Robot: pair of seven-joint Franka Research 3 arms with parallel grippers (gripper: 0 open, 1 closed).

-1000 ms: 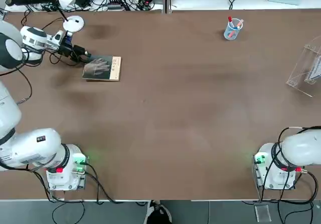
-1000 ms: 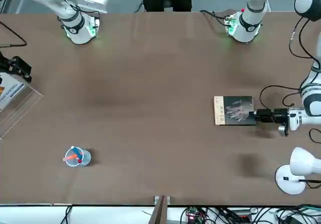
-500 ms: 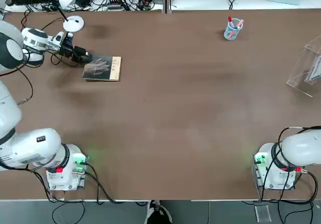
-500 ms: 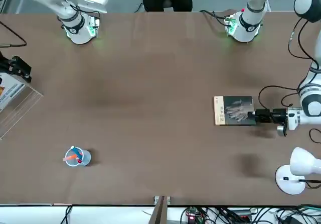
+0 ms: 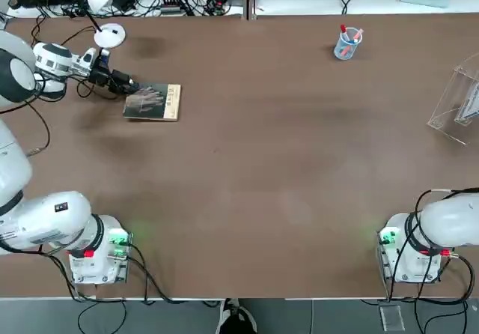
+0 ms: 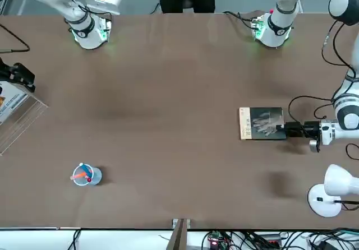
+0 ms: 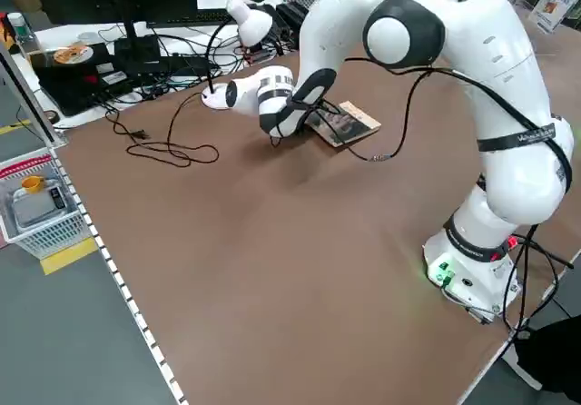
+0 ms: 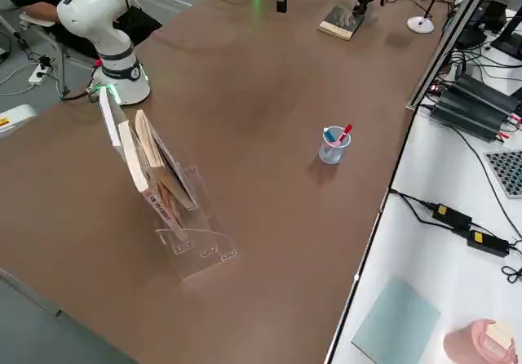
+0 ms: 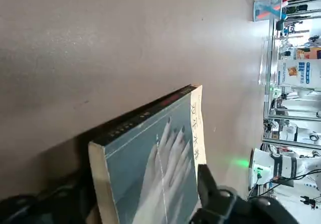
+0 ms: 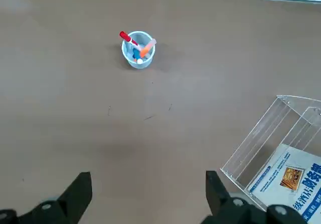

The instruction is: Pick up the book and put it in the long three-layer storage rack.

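Top view: we see the book lying flat near the table's far left corner, and the left gripper level at its edge, fingers either side of the cover but not clamped. The clear rack stands at the right edge. Our right gripper hangs parked, fingers spread.

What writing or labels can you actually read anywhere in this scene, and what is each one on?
Nothing can be read with confidence.
Book: printed characters run down its tan strip, too small and blurred to read.
Printed sheet inside the clear storage rack: blue characters and an orange picture, not readable.
Booklets standing in that rack, right side view: red lettering along an edge, too small to read.
Posters beyond the table, left wrist view: blurred, unreadable.
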